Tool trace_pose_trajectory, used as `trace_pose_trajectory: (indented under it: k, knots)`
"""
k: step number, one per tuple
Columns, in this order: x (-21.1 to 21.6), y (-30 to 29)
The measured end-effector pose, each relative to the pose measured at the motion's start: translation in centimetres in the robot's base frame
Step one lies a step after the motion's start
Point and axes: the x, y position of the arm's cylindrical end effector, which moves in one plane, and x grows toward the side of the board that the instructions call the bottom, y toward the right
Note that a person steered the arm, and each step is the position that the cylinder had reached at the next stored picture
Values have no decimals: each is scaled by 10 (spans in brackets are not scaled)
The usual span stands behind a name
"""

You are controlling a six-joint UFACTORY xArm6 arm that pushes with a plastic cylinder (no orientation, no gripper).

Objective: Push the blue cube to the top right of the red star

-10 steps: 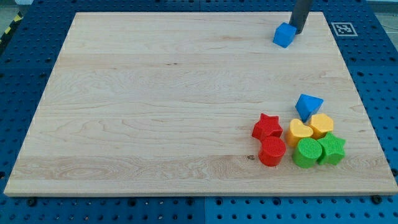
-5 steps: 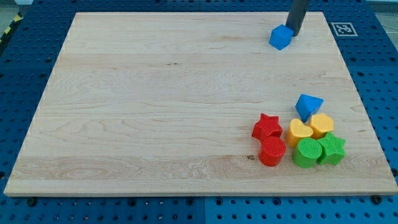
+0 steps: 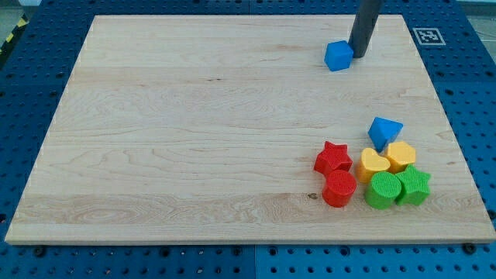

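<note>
Pushing stage — my tip (image 3: 358, 55) touching right side of blue cube (image 3: 338, 56), near board's top edge. No fingers on this rig — plain rod, nothing to open or close. Red star (image 3: 333, 158) well below tip, slightly toward view's left, in cluster with red cylinder (image 3: 339, 188), yellow heart (image 3: 374, 164), blue triangular block (image 3: 384, 132). Judgement: task barely begun; cube well apart from star, whole downward travel left to spot just up-right of star.

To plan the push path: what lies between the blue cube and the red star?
In the camera view, only bare wooden board lies between the blue cube and the red star. My tip sits at the cube's right.
</note>
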Motion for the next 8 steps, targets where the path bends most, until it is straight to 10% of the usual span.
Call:
trace_pose_trajectory:
  k: [8]
  knots:
    - [21, -27]
